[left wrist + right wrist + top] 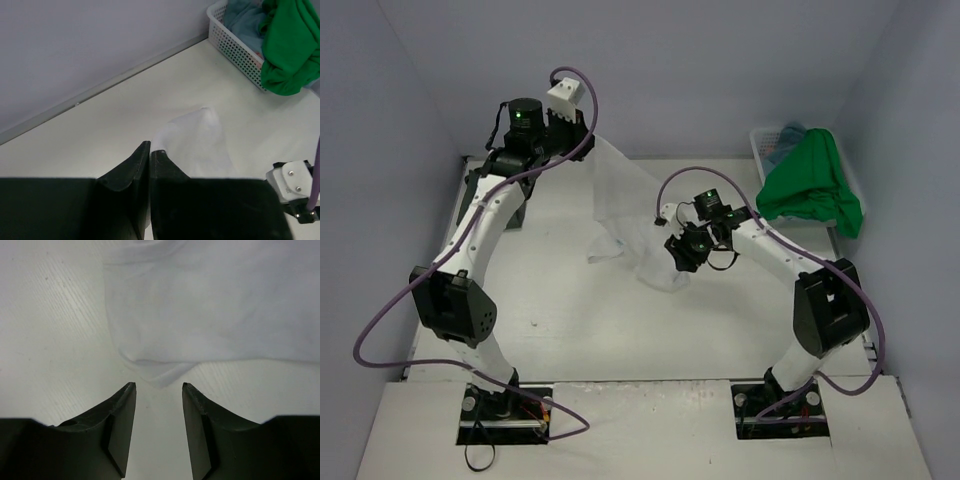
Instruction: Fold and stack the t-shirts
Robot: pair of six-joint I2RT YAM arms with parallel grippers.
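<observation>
White t-shirt hangs from my left claw, pressed shut on its edge, its tail on the bench just ahead of my right claw, spread and empty. I judge the step is laying it out for folding (next, pinch that near corner). Right of both claws: basket holding teal-blue t-shirt, green t-shirt draped over.

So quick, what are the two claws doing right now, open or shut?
Left gripper: shut, holding the white t-shirt.
Right gripper: open, holding nothing, shirt corner just ahead.
</observation>
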